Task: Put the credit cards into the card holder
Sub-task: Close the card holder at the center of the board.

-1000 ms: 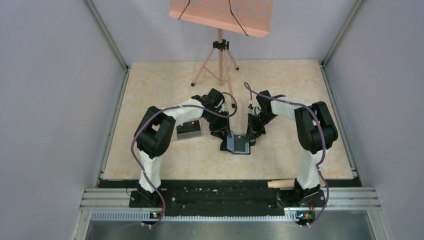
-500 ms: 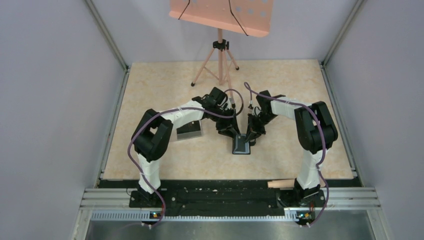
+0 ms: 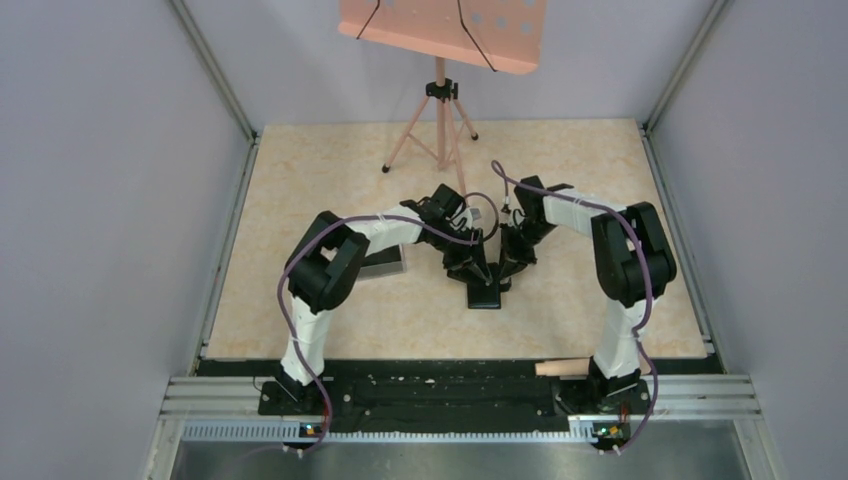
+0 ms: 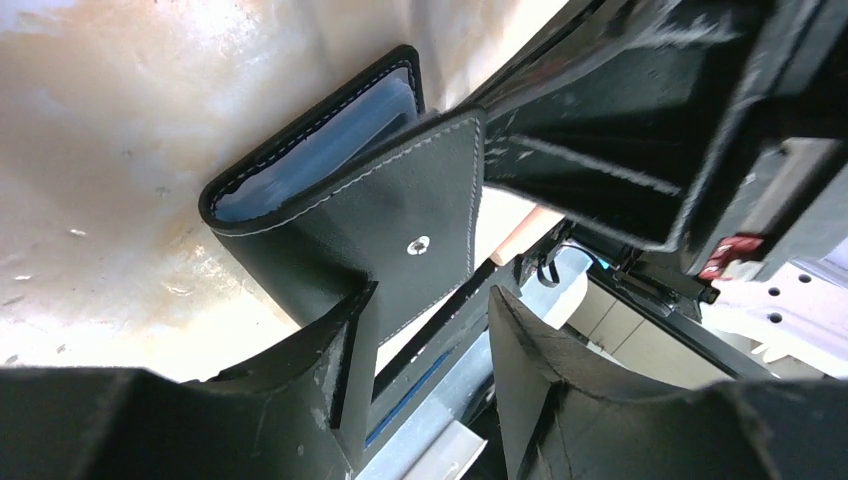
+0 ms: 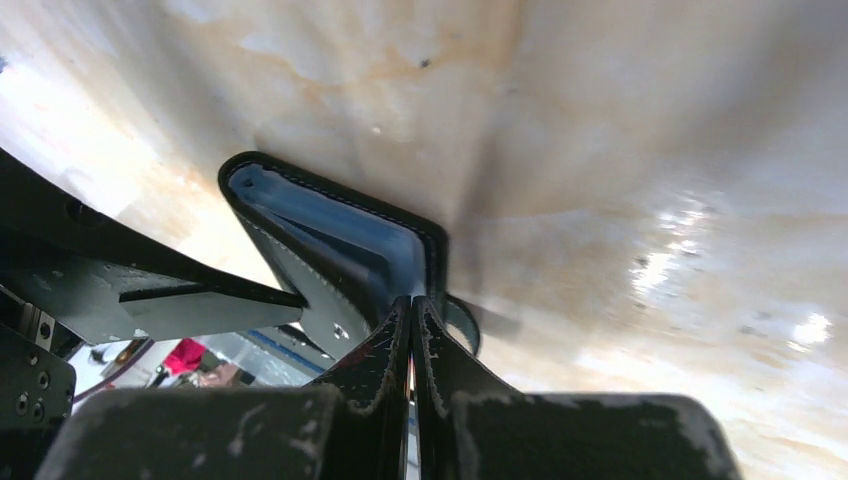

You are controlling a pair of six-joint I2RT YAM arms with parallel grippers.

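Folding nearly shut, the card holder [image 3: 486, 293] now leaves little way in, between empty half-open left end effector [image 4: 430, 290] at 11 o'clock and closed right end effector [image 5: 412, 300].

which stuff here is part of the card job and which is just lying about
job: card holder, left gripper, right gripper; no credit cards in sight
lying about: clear plastic box, pink music stand
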